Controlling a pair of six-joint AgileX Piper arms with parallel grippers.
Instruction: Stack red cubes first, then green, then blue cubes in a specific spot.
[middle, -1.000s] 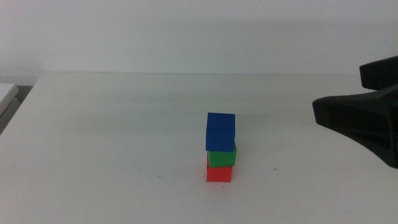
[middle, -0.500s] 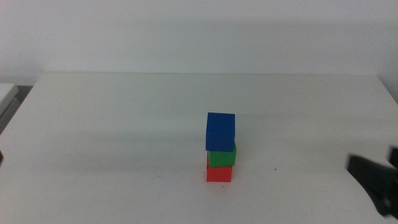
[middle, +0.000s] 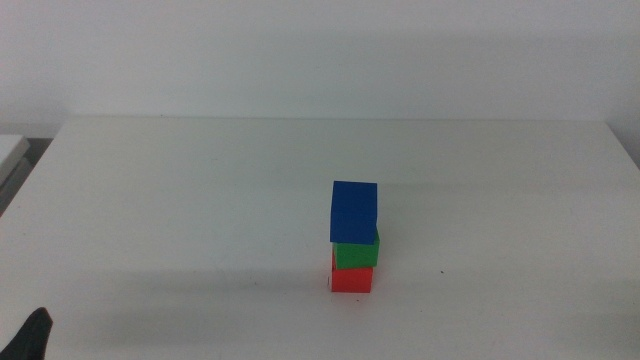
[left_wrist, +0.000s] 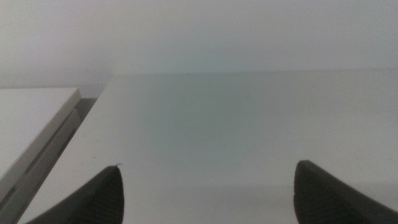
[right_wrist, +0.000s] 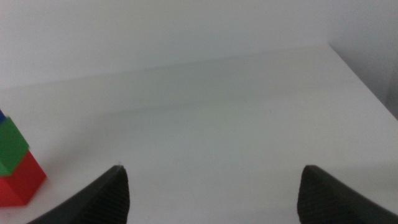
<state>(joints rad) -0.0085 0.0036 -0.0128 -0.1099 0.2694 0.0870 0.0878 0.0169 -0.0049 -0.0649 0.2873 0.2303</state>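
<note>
A plain white table (middle: 200, 200) runs back to a pale wall, its surface bare but for a few tiny dark specks near the stack. Slightly toward 5 o'clock of the table's centre stands a three-cube tower: the red cube (middle: 352, 279) sits on the tabletop, the green cube (middle: 356, 252) rests on top of it, and the blue cube (middle: 354, 211) caps the pile, overhanging the green one a little toward 9 o'clock. Nothing touches or crowds the tower. A pale slab (middle: 10, 152) lies off the table's 9 o'clock edge. The left gripper (left_wrist: 205, 193) shows in the middle view only as a dark tip at the 7 o'clock corner; its jaws stand wide apart over empty tabletop. The right gripper (right_wrist: 211, 193) also has its jaws spread wide, holding nothing, well apart from the tower.
</note>
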